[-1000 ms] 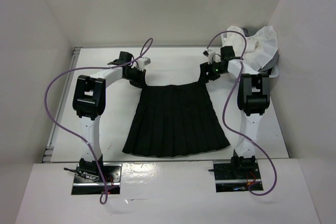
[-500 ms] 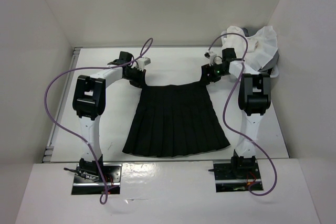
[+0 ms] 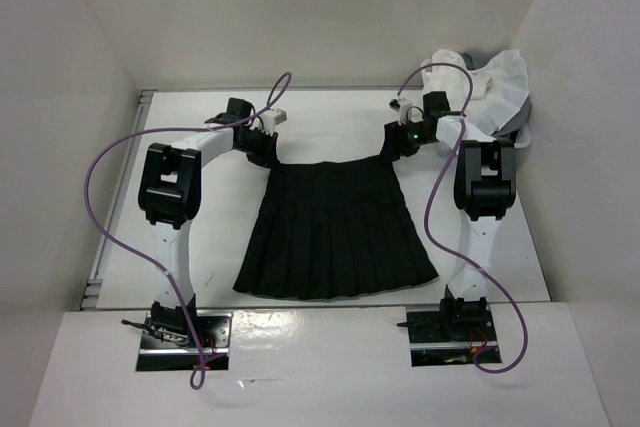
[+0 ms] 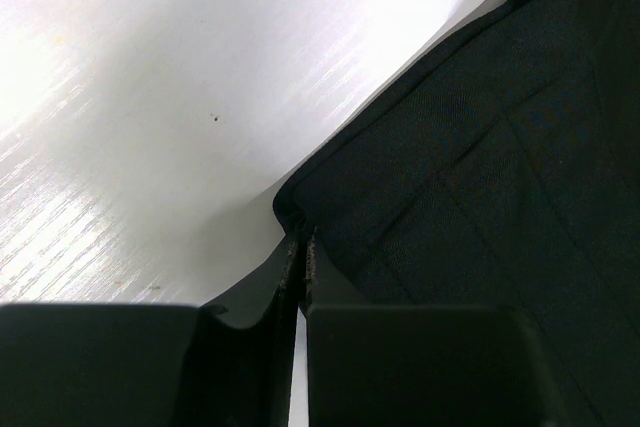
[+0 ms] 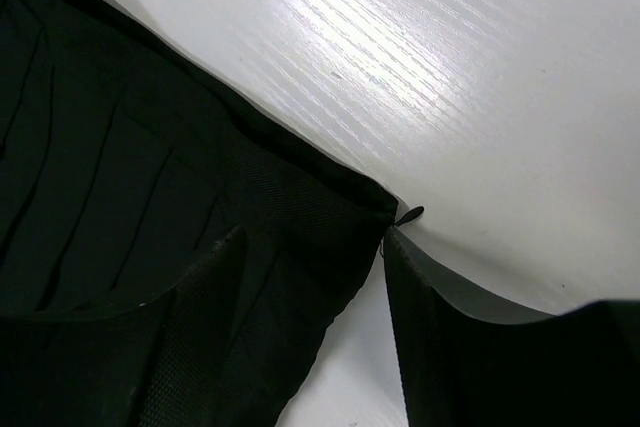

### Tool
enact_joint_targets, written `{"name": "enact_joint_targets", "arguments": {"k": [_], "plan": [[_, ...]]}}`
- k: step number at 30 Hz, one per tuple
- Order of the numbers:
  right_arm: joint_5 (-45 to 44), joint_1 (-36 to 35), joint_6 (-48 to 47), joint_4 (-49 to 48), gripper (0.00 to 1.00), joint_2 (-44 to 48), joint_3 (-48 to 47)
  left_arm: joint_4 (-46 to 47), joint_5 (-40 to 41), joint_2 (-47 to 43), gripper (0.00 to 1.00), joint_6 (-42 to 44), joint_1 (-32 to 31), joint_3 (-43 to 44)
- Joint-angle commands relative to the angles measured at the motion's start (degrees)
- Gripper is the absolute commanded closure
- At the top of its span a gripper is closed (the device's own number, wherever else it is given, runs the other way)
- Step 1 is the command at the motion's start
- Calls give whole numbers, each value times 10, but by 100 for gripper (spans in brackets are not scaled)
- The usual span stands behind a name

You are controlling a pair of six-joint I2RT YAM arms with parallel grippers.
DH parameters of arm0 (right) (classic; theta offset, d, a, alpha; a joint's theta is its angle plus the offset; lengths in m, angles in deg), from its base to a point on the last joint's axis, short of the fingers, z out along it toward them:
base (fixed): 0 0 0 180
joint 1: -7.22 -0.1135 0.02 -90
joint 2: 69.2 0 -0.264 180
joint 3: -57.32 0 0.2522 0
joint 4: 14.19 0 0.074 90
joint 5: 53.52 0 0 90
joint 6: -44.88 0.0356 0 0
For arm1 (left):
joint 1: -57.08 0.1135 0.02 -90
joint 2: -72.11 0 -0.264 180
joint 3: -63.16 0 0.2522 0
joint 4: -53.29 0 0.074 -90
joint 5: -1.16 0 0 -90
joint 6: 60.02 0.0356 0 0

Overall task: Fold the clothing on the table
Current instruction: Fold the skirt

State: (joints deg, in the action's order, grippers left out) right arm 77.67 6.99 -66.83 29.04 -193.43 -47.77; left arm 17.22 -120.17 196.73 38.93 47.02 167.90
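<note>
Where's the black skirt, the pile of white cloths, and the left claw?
black skirt (image 3: 335, 232), top view, middle of the pleats.
white cloths (image 3: 495, 79), top view, middle of the pile.
left gripper (image 4: 300, 250), left wrist view, between its shut fingertips.

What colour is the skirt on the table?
The skirt is black with pleats, clearest in the top view.

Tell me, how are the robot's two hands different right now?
The left gripper is pinched shut, while the right gripper stands open. The left one holds a waistband corner of the skirt; the right one only straddles the other corner, not squeezing yet. Both sit low at the skirt's narrow top edge.
</note>
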Motion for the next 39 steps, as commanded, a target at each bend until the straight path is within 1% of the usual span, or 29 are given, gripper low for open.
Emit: {"name": "enact_joint_targets", "arguments": {"k": [1, 5, 6, 7, 9, 10, 15, 16, 18, 19, 21, 22, 24, 25, 26, 31, 33, 39], "plan": [[16, 0, 2, -21, 39, -8, -3, -1, -3, -28, 95, 18, -3, -7], [16, 0, 7, -21, 46, -14, -8, -1, -3, -23, 95, 18, -3, -7], [16, 0, 7, -21, 50, -14, -8, -1, -3, -23, 95, 18, -3, -7], [16, 0, 7, -21, 50, -14, -8, -1, -3, -23, 95, 18, -3, -7], [16, 0, 7, -21, 54, -19, -8, -1, -3, -23, 95, 18, -3, -7], [16, 0, 7, -21, 54, -19, -8, -1, -3, -23, 95, 18, -3, -7], [16, 0, 7, -21, 62, -19, -8, -1, -3, -23, 95, 18, -3, -7], [16, 0, 7, -21, 67, -24, -8, -1, -3, -23, 95, 18, -3, -7], [16, 0, 7, -21, 72, -24, -8, -1, -3, -23, 95, 18, -3, -7], [16, 0, 7, -21, 77, -24, -8, -1, -3, -18, 95, 18, -3, -7], [16, 0, 7, -21, 82, -24, -8, -1, -3, -17, 95, 18, -3, -7], [16, 0, 7, -21, 87, -24, -8, -1, -3, -17, 95, 18, -3, -7], [16, 0, 7, -27, 92, -24, -8, -1, -3, -17, 95, 18, -3, -7], [16, 0, 7, -27, 98, -24, -8, -1, -3, -17, 95, 18, -3, -7], [11, 0, 7, -27, 100, -24, -8, -1, -3, -17, 95, 18, -3, -2], [6, 0, 12, -27, 100, -19, -8, -6, -3, -23, 95, 18, 2, 3], [0, 0, 12, -27, 100, -2, -8, -6, -3, -28, 95, 18, 7, 3], [-5, 0, 18, -27, 100, 29, -30, -18, -3, -51, 95, 23, 25, 44]]}}
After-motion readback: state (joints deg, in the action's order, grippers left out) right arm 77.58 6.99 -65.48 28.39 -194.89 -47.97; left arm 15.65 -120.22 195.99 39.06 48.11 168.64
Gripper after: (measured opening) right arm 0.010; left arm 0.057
